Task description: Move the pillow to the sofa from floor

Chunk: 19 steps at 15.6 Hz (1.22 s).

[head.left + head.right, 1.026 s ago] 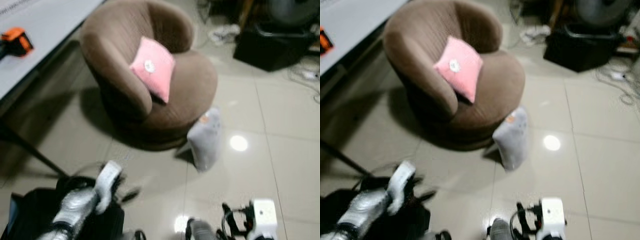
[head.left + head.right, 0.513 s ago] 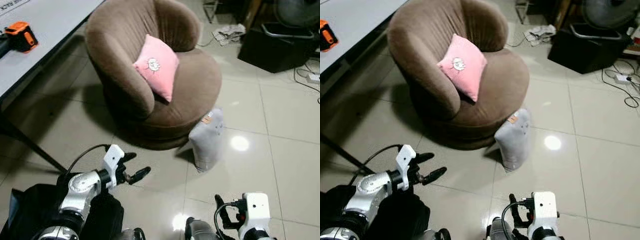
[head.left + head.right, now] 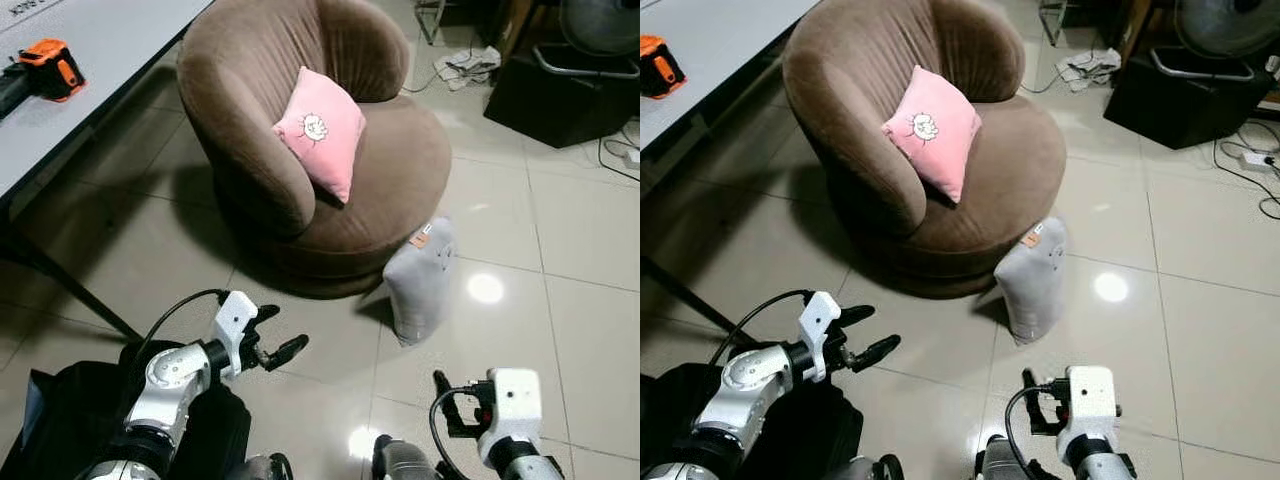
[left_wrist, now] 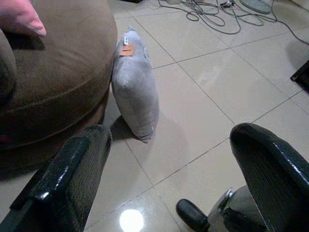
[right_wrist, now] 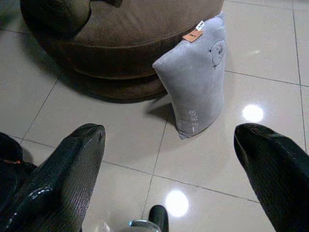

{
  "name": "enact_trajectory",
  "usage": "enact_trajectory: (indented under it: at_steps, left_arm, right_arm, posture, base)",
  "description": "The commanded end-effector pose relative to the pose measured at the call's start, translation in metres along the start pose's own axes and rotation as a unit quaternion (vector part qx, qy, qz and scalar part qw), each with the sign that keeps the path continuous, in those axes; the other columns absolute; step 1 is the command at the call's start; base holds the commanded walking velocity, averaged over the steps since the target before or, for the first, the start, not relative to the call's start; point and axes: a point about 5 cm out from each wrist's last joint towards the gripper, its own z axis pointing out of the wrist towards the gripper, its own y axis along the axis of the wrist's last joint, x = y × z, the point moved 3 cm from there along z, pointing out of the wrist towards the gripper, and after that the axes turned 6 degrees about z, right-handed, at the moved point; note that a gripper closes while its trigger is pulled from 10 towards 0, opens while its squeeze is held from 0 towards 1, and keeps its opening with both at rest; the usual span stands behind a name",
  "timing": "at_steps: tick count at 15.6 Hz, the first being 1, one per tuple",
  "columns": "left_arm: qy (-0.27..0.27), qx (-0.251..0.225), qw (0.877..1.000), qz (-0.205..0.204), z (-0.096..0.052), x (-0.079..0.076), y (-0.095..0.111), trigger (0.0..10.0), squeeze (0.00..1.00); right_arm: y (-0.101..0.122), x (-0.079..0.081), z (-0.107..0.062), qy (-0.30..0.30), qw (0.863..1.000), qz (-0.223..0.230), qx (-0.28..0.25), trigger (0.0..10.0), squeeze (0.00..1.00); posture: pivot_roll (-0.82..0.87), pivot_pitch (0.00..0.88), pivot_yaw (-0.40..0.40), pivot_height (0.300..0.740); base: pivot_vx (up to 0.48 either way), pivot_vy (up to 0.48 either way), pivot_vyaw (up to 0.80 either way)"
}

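The tiled floor is glossy and throws back the ceiling lights. On it sits the round brown sofa, a tub-shaped seat with a pink pillow propped against its inner arm. A pale surface runs along the robot's left with an orange tool on it, and a dark box and loose cables lie farther back on the right.

The thing to move is the grey pillow. It stands on end on the floor, leaning against the front of the sofa base, with an orange tag at its top corner.

Both arms are raised in front of the robot, short of the pillow. The left gripper has its fingers spread and points toward the pillow from the left. The right gripper is likewise wide apart, and its wrist view frames the pillow squarely between the two fingers.

To my eye the robot is closing in for the pick-up. It would do well to step nearer and bend before reaching, since the pillow sits low and well ahead of both grippers. A soft, upright cushion will likely topple if nudged on one side, so squeezing it from both sides, or pinching the top edge near the tag, seems the safer hold.
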Motion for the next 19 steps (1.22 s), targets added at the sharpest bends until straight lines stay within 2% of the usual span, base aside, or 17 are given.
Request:
enact_trajectory:
  at_steps: [1,5,6,10,16,19]
  left_arm:
    - [-0.009,0.01,1.0,0.011,0.001,-0.003,-0.001,10.0,0.0]
    - [-0.022,0.008,0.999,0.022,0.004,-0.008,0.002,10.0,0.0]
    - [-0.035,0.007,0.999,0.036,0.008,-0.014,0.005,10.0,0.0]
    - [-0.053,0.004,0.997,0.055,0.012,-0.024,0.01,10.0,0.0]
    - [-0.075,0.008,0.993,0.087,0.015,-0.033,0.016,10.0,0.0]
    - [-0.076,0.001,0.992,0.103,0.022,-0.047,0.026,10.0,0.0]
  right_arm:
    - [-0.007,-0.004,-0.002,-0.004,1.0,0.004,0.014,10.0,0.0]
    - [-0.009,-0.003,-0.001,-0.001,1.0,0.0,0.018,10.0,0.0]
    - [-0.01,-0.004,-0.001,-0.001,1.0,-0.002,0.02,10.0,0.0]
    - [-0.012,-0.005,0.0,-0.003,1.0,-0.004,0.023,10.0,0.0]
    - [-0.016,-0.003,0.002,-0.002,1.0,-0.004,0.029,10.0,0.0]
    - [-0.018,-0.003,0.004,-0.001,1.0,-0.005,0.03,10.0,0.0]
  posture:
    - [-0.25,0.158,0.051,0.74]
    - [-0.25,0.161,0.052,0.74]
    - [-0.26,0.162,0.053,0.74]
    - [-0.26,0.164,0.056,0.74]
    - [-0.26,0.166,0.062,0.74]
    - [-0.26,0.171,0.064,0.74]
  base:
    - [0.42,0.0,0.0]
    - [0.43,0.0,0.0]
    - [0.424,0.0,0.0]
    - [0.343,-0.326,0.0]
    - [0.0,-0.461,0.0]
    - [0.0,-0.48,0.0]
